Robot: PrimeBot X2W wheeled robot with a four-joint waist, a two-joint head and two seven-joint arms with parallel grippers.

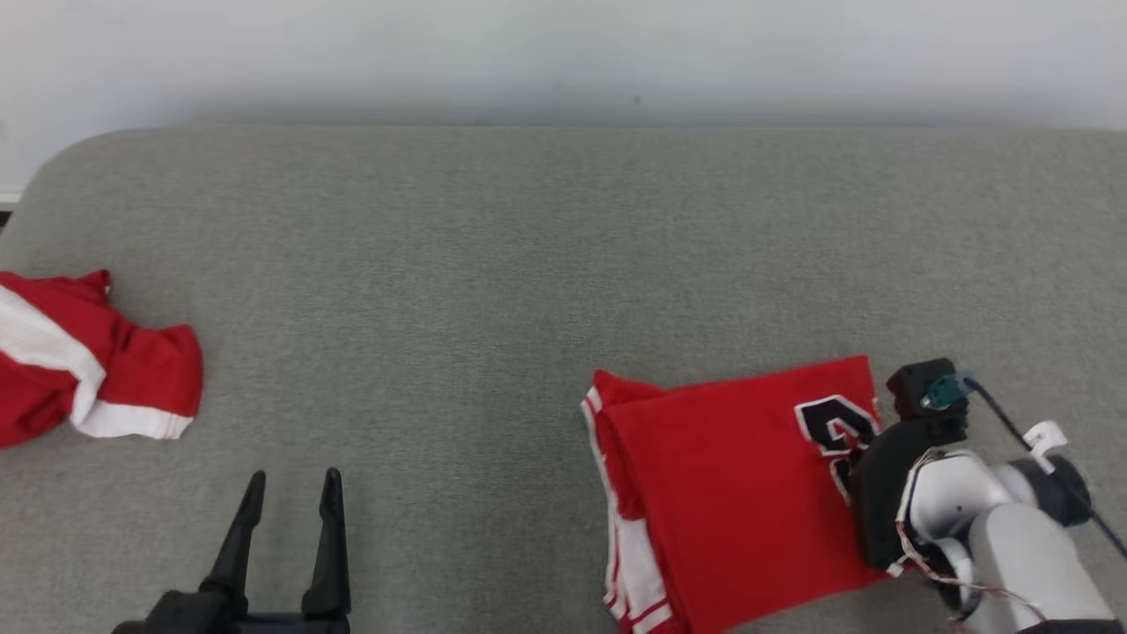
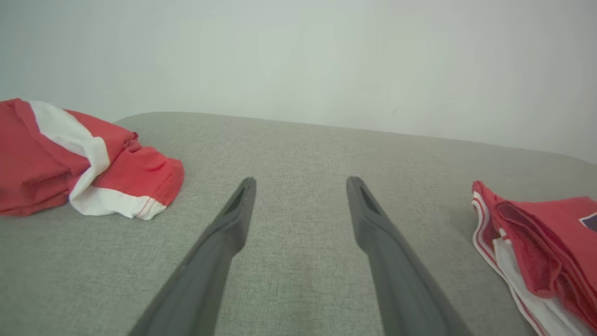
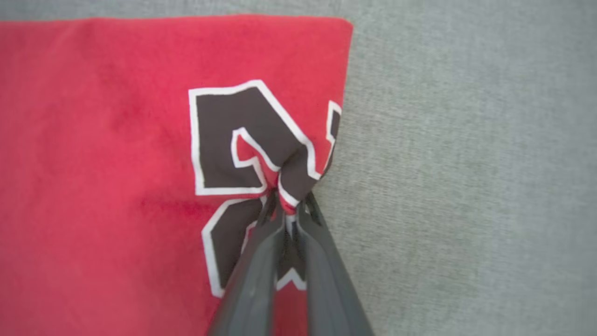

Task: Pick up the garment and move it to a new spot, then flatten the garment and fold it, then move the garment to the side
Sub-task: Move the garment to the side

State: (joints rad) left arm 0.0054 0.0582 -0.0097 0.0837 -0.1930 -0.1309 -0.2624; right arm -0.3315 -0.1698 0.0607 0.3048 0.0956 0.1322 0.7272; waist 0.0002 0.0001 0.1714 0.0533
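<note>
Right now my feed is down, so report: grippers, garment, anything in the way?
Right gripper shut on folded red jersey at numbered edge. Left gripper open, empty. Crumpled red-and-white garment far left, not obstructing.

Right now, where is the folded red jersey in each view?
Head view: the jersey lies at lower right.
Left wrist view: the jersey sits at the right edge.
Right wrist view: the jersey covers the left half, with the right pincer shut on its edge.
Shared landmark: the black number on the jersey.
</note>
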